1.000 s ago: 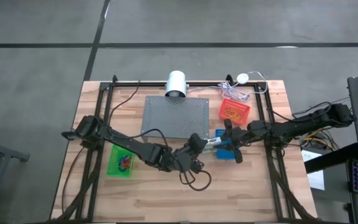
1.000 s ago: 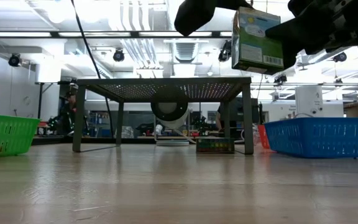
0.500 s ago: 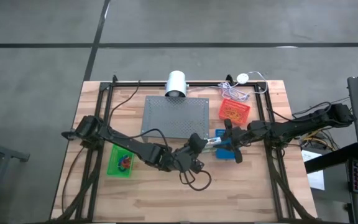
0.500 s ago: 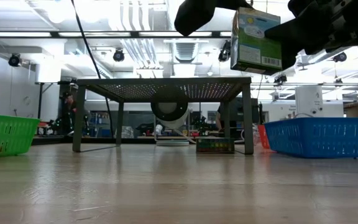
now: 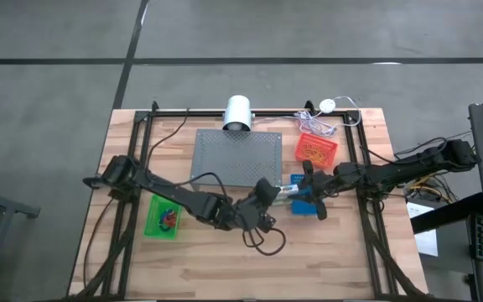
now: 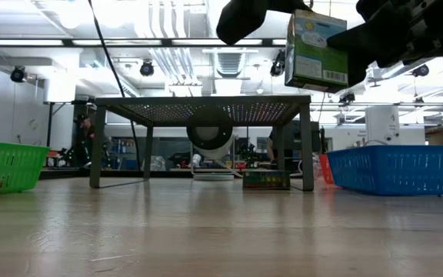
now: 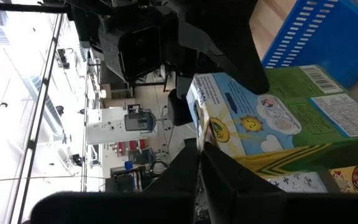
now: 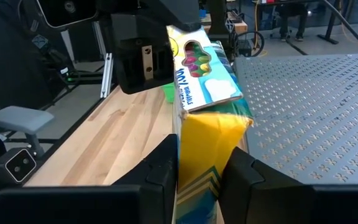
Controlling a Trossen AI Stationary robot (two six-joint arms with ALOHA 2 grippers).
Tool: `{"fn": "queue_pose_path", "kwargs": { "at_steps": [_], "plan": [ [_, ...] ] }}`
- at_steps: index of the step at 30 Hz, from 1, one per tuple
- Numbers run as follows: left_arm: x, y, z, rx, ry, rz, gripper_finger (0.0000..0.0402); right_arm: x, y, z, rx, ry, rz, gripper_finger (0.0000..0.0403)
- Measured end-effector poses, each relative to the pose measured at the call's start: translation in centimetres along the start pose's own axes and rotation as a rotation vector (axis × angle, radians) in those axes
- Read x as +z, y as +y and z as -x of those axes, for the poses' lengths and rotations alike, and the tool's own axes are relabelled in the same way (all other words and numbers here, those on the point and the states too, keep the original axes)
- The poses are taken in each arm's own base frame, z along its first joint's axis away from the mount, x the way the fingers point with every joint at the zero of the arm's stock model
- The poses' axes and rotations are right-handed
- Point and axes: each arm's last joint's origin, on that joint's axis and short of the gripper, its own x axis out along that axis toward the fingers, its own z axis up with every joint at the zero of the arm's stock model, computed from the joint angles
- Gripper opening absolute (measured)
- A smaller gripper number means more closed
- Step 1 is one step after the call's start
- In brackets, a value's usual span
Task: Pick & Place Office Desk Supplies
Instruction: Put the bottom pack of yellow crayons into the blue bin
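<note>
The green-and-yellow crayon box hangs in the air between my two grippers, high above the table in the low view, over the near left edge of the blue basket. My left gripper reaches in from the table's left and is shut on one end of the box. My right gripper comes from the right and is shut on the other end. My left gripper pinches a thin edge at the box's end between its nearly closed fingers, coming about level from the table's left. The box is lifted clear of the table. My right gripper pinches the yellow end of the box between its two fingers, one on each flat side. It comes level from the table's right, along the box, and the box sticks out ahead of it toward the left gripper.
The grey perforated stand fills the middle far side, and a small box of colours lies under it. The red basket stands far right. The green basket with small coloured pieces stands at the left. Cables lie at the far edge.
</note>
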Motion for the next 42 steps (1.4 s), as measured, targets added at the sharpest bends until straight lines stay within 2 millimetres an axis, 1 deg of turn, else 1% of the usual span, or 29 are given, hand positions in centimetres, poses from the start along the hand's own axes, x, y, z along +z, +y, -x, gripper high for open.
{"fn": "queue_pose_path", "kwargs": {
  "at_steps": [5, 10, 16, 22, 31, 38, 42],
  "plan": [
    [-0.15, 0.05, -0.17, 0.0, 0.004, 0.002, 0.0024, 0.0, 0.0, 0.0, 0.0, 0.0, 0.0, 0.0091],
    [-0.14, 0.05, -0.23, -0.008, -0.018, 0.003, 0.0033, -0.02, 0.0, 0.0, 0.0, 0.002, 0.0, 0.0084],
    [-0.17, 0.08, -0.33, -0.013, -0.034, 0.032, 0.007, -0.04, 0.0, 0.0, 0.001, 0.005, 0.0, 0.0077],
    [-0.28, 0.09, -0.47, -0.017, -0.033, 0.051, 0.0109, 0.02, 0.01, 0.0, 0.002, -0.002, 0.0, 0.0089],
    [-0.27, 0.27, -0.51, -0.006, -0.037, 0.069, 0.015, 0.02, 0.01, 0.0, 0.002, -0.002, 0.0, 0.0074],
    [-0.41, 0.57, -0.7, 0.016, -0.027, 0.089, 0.0177, 0.03, 0.01, 0.0, 0.002, -0.002, 0.0, 0.0084],
    [-0.48, 0.94, -0.76, 0.052, 0.003, 0.068, 0.0189, 0.05, 0.01, -0.01, 0.002, -0.002, 0.0, 0.0079]
  ]
}}
